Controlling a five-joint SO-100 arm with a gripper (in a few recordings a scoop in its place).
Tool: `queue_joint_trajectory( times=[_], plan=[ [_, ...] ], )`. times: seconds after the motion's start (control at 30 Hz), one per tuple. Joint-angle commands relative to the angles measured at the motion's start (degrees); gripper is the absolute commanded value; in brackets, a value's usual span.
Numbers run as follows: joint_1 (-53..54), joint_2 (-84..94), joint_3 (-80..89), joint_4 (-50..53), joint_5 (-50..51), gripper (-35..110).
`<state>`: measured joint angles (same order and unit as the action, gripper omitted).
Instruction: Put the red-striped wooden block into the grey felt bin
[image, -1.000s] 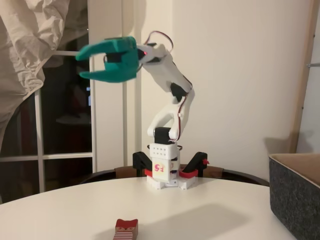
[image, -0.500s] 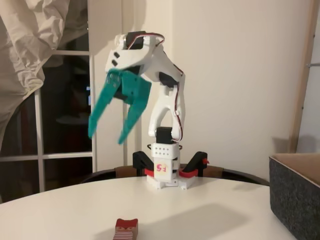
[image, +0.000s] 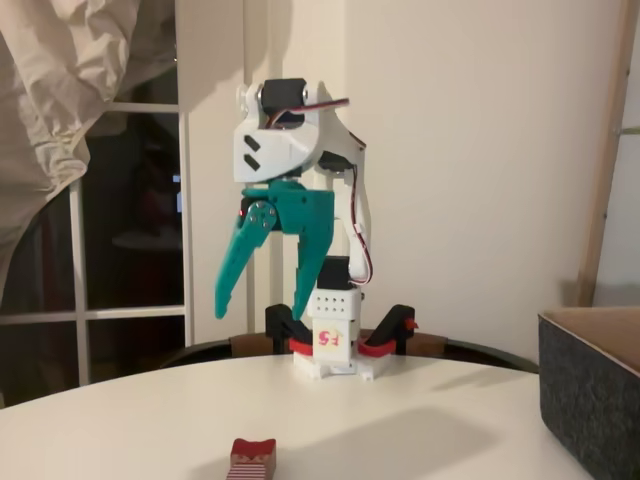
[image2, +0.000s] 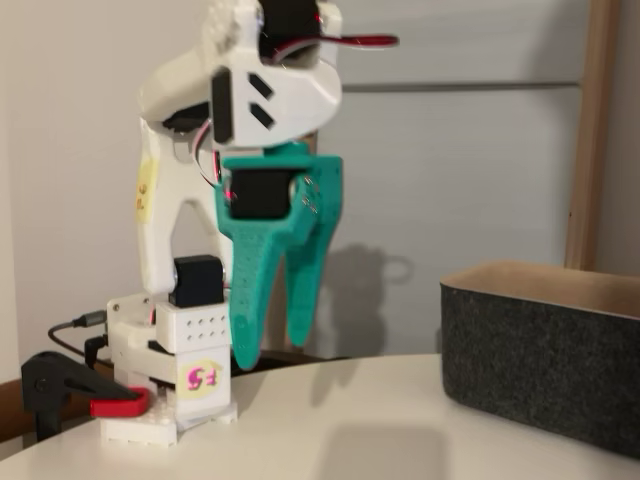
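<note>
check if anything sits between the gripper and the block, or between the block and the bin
Nothing visible does. The open gripper hangs above bare table, the block lies alone near the front edge, and the bin stands apart at the right.

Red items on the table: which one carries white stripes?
The red-striped wooden block, alone at the table's near edge. The red-and-black clamps beside the arm's base are plain, unstriped.

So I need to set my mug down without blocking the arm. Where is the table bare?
The white table is bare between the red-striped wooden block and the grey felt bin, and left of the block. It is crowded at the back edge, where the arm's base is clamped and the open teal gripper hangs above.
</note>
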<state>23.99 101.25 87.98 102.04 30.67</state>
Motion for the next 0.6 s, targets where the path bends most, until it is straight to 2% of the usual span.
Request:
queue_joint_trajectory(
  times=[0.0, 0.33, 0.57],
  plan=[
    [-2.6, -0.9, -1.4, 0.7, -2.5, 33],
    [-9.6, -8.9, -4.5, 0.1, -11.9, 32],
    [-8.4, -16.9, -7.6, -2.0, -12.0, 33]
  ],
)
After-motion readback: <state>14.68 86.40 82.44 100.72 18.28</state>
